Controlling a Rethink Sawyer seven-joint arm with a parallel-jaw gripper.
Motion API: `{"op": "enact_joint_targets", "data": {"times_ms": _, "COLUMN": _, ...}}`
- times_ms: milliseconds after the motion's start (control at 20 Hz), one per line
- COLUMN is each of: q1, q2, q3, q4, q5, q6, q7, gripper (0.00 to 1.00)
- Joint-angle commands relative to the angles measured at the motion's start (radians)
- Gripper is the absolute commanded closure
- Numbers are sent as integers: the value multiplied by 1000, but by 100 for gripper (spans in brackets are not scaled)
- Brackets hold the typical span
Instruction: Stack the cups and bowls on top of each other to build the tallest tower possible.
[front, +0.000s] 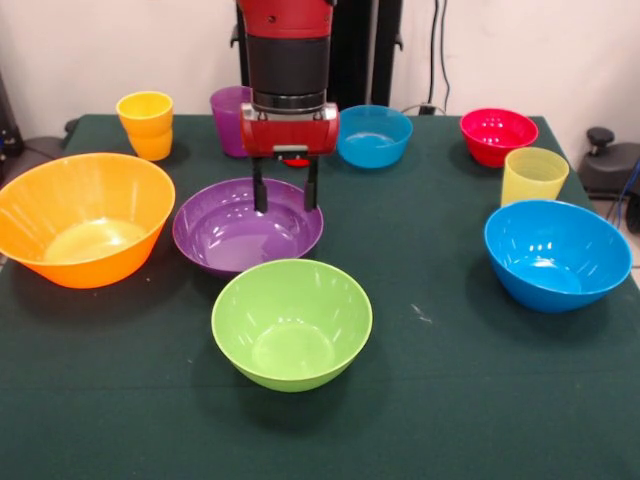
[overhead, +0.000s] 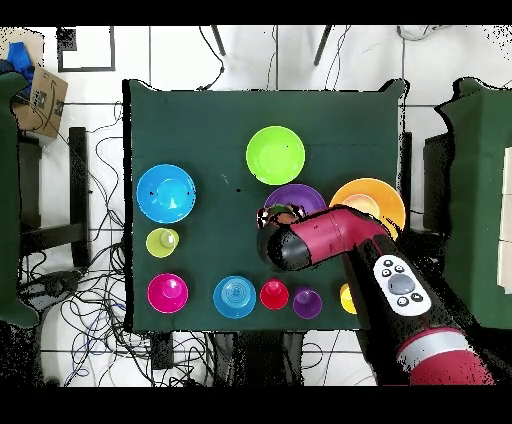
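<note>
- The arm (front: 288, 50) is cut off by the top edge of the front view; in the overhead view it crosses from the lower right and covers part of the purple bowl (front: 247, 226) and the orange bowl (front: 82, 217).
- The red cup (overhead: 274, 294) shows plainly only from above, in the bottom row; in the front view just a sliver of red appears below the wrist housing.
- The purple cup (front: 230, 120) sits at upper centre of the front view, its right side hidden behind the wrist.
- The orange-yellow cup (front: 147, 124) stands at upper left in the front view; from above it is mostly hidden by the arm.
- The jaws (front: 285, 188) are spread, two dark fingers (front: 260, 190) hanging over the far rim of the purple bowl, nothing between them. Whether the tips touch the rim is hard to make out.
- No tower is built: every piece sits apart on the green bench (front: 440, 400).
- Green bowl (front: 291, 322) lies at lower centre, just beside the purple bowl.
- Blue bowl (front: 556, 253) is at right, with the pale yellow cup (front: 533, 175) above it.
- Small blue bowl (front: 373, 135) and red-pink bowl (front: 497, 135) sit along the upper edge.
</note>
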Motion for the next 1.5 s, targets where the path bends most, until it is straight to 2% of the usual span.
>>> {"op": "enact_joint_targets", "data": {"times_ms": 50, "q1": -7, "q2": -36, "q3": 86, "q4": 80, "q5": 13, "q6": 88, "q7": -115, "gripper": 0}}
{"op": "enact_joint_targets", "data": {"times_ms": 400, "q1": 14, "q2": 21, "q3": 63, "q4": 40, "q5": -22, "q6": 57, "q7": -87, "gripper": 0}}
{"op": "enact_joint_targets", "data": {"times_ms": 900, "q1": 75, "q2": 41, "q3": 27, "q4": 39, "q5": -22, "q6": 24, "q7": -13, "gripper": 0}}
{"op": "enact_joint_targets", "data": {"times_ms": 1500, "q1": 90, "q2": 100, "q3": 9, "q4": 8, "q5": -40, "q6": -22, "q7": -1, "gripper": 0}}
